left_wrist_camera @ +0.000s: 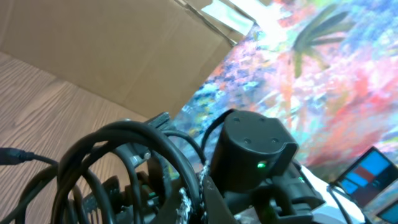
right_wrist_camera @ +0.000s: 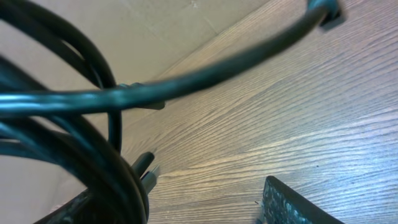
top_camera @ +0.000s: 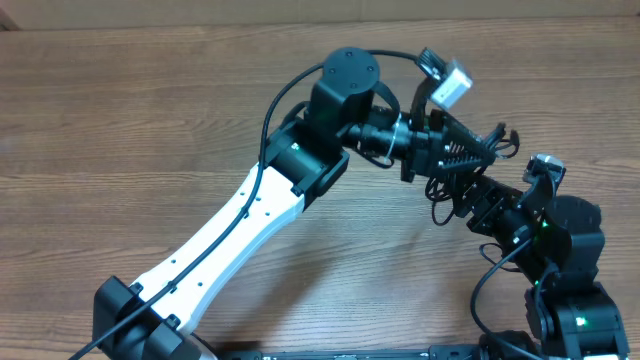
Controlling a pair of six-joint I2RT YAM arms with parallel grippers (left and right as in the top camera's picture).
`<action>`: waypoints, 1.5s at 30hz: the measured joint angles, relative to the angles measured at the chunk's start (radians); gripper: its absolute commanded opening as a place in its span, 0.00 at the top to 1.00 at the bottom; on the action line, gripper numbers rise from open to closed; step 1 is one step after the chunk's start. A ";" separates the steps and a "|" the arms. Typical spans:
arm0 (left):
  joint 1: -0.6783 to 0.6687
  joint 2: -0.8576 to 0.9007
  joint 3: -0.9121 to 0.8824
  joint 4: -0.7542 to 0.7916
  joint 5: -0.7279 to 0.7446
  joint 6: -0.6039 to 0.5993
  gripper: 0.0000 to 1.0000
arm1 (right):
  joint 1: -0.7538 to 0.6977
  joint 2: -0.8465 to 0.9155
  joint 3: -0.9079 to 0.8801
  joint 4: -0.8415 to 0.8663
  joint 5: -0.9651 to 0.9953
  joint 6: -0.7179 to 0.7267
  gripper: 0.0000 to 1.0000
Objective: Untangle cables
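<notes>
The cables (top_camera: 495,140) are a bundle of thin black cords held above the wooden table between both arms. My left gripper (top_camera: 465,155) points right and is shut on strands of the bundle; in the left wrist view the loops (left_wrist_camera: 93,155) hang left of its fingers (left_wrist_camera: 199,198). My right gripper (top_camera: 478,200) sits just below the bundle. In the right wrist view its fingers (right_wrist_camera: 186,211) stand wide apart, with the cables (right_wrist_camera: 93,99) lying against the left finger. A plug (right_wrist_camera: 148,171) pokes out of the bundle, and another connector (right_wrist_camera: 326,9) ends a strand at top right.
The wooden table (top_camera: 120,110) stretches left and behind the arms. A cardboard wall (left_wrist_camera: 112,43) and a colourful backdrop (left_wrist_camera: 323,68) stand beyond the table. The right arm's black joint (left_wrist_camera: 255,149) is close behind the left gripper.
</notes>
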 measured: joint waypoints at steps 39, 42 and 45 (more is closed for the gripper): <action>0.240 -0.051 0.034 0.195 0.158 -0.279 0.91 | 0.001 0.085 -0.063 -0.148 0.200 -0.026 0.13; 0.240 -0.051 0.048 -0.180 0.129 -0.108 0.67 | 0.001 0.084 -0.063 -0.148 0.199 -0.029 0.00; 0.239 -0.047 0.039 -0.627 -0.039 0.138 0.48 | 0.001 0.084 -0.062 -0.149 0.192 -0.005 0.00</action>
